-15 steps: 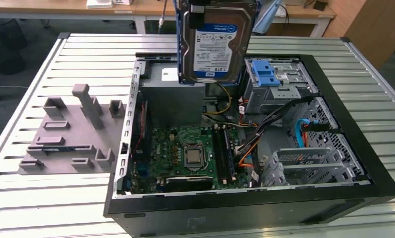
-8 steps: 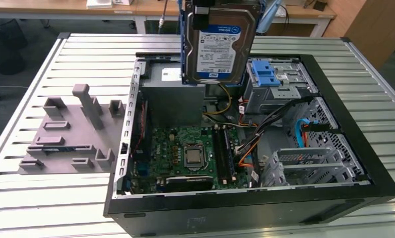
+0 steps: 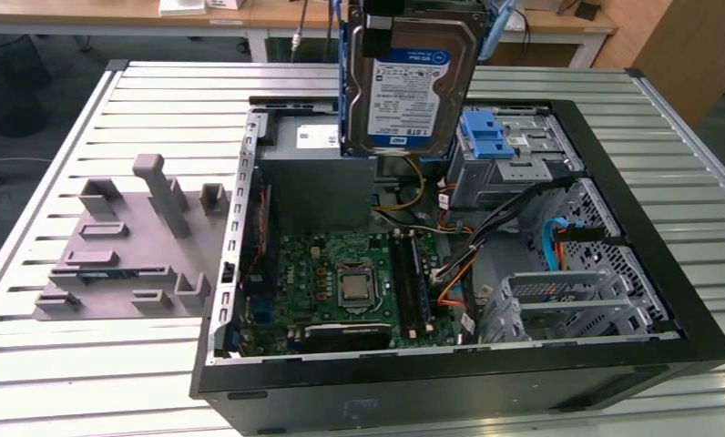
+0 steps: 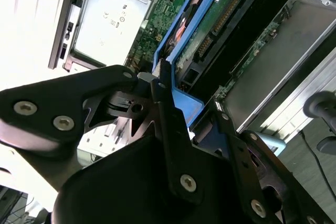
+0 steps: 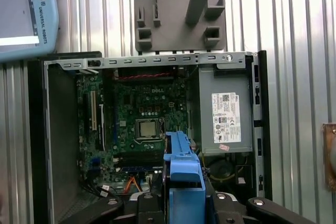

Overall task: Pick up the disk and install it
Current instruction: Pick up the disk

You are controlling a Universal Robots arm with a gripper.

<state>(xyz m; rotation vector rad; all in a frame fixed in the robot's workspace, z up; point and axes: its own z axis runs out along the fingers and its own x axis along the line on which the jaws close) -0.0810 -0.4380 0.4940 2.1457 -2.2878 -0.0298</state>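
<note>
The disk (image 3: pixel 405 91) hangs in the air over the open computer case (image 3: pixel 460 393). It is upright, with its long axis running roughly up and down and its labelled face turned toward the exterior view. The gripper (image 4: pixel 184 100) holds it from above. In the second wrist view, the fingers (image 4: pixel 164 109) are clenched on the upper end of the disk's blue carrier, so the drive extends straight down away from them toward the case.

In the exterior view, the disk's lower edge sits above the gap between the grey power supply (image 3: pixel 314 155) and the drive cage with the blue latch (image 3: pixel 496 137). It touches neither of them. The motherboard (image 3: pixel 351 282) lies lower in the case. A grey fixture (image 3: pixel 132 246) stands right beside the case on the slatted tabletop (image 3: pixel 96 382), on the exterior view's left.
</note>
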